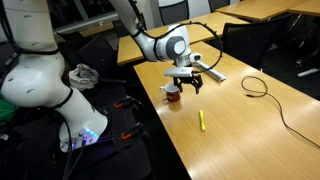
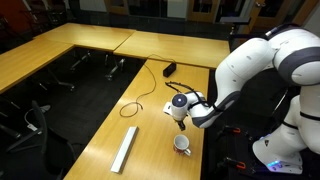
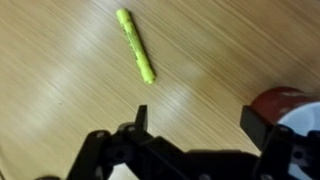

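Note:
My gripper [image 3: 198, 122] is open above the wooden table, with bare wood between its two black fingers. A yellow-green marker [image 3: 135, 45] lies flat on the table ahead of it, apart from the fingers. A mug with a red outside and white inside [image 3: 285, 103] sits right beside one finger. In both exterior views the gripper [image 1: 182, 82] [image 2: 180, 120] hangs low over the table close to the mug [image 1: 173, 93] [image 2: 182, 145]. The marker [image 1: 201, 120] lies a short way off, toward the table's near end.
A black cable [image 1: 256, 86] [image 2: 150, 92] snakes across the table. A long pale bar [image 2: 125, 148] lies near one table edge. A crumpled cloth [image 1: 82, 74] lies off the table beside the robot base. Dark chairs [image 2: 40, 118] stand in the gap between tables.

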